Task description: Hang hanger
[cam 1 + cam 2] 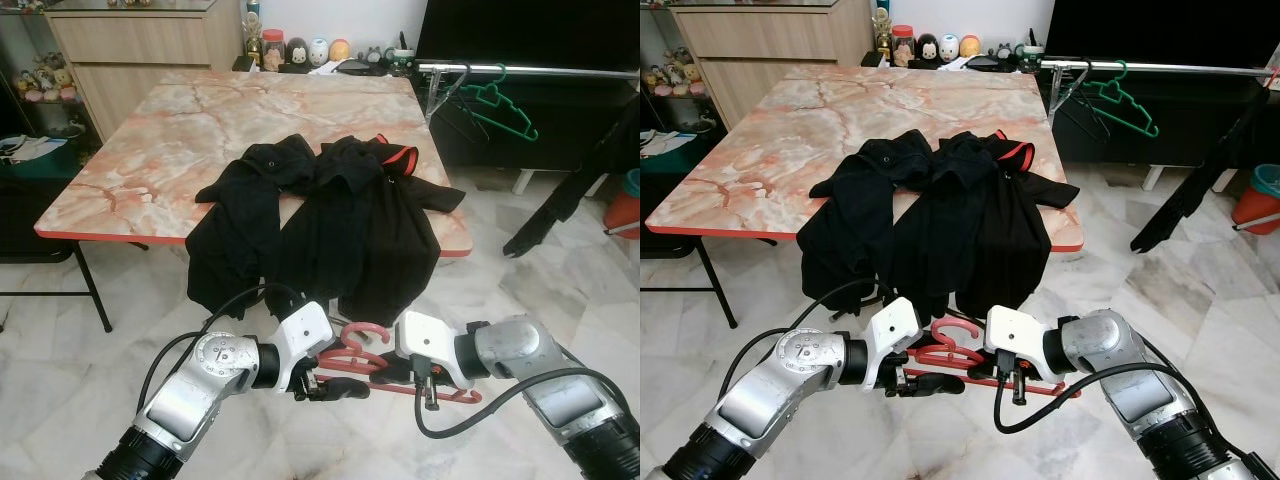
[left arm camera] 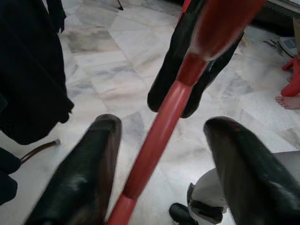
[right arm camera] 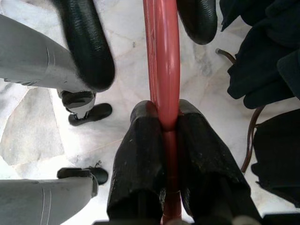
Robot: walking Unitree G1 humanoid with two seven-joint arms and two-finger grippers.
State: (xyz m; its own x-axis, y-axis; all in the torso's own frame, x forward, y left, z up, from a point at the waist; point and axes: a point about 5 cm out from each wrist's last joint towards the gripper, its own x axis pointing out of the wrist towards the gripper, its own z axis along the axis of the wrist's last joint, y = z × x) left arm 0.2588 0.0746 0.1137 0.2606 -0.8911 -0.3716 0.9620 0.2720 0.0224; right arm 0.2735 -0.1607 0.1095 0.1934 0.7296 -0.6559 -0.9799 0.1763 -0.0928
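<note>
The right end effector [image 3: 165, 123] has its 2 black fingers pressed together on the bar of a red hanger [image 1: 362, 352], pinching it. The left end effector [image 2: 161, 154] is spread, its 2 fingers [image 2: 86, 164] on either side of the same red bar and clear of it. Both end effectors meet low in front of the robot, above the marble floor [image 1: 520, 290], the left end effector [image 1: 335, 388] just beside the right one [image 1: 425, 385], with the hanger held roughly level between them and its pink hook curling upward.

Just beyond the hanger, 2 black garments [image 1: 330, 225] lie on the near edge of a marble worktop [image 1: 160, 140] with a red rim, their lower parts hanging over the edge toward the floor. One garment shows a red lining at its collar.

To the right, well apart from the hanger, a metal clothes rail [image 1: 530, 70] carries a green hanger [image 1: 500, 100] and a dark one beside it. A row of small figurines [image 1: 300, 50] stands beyond the far end of the worktop.
</note>
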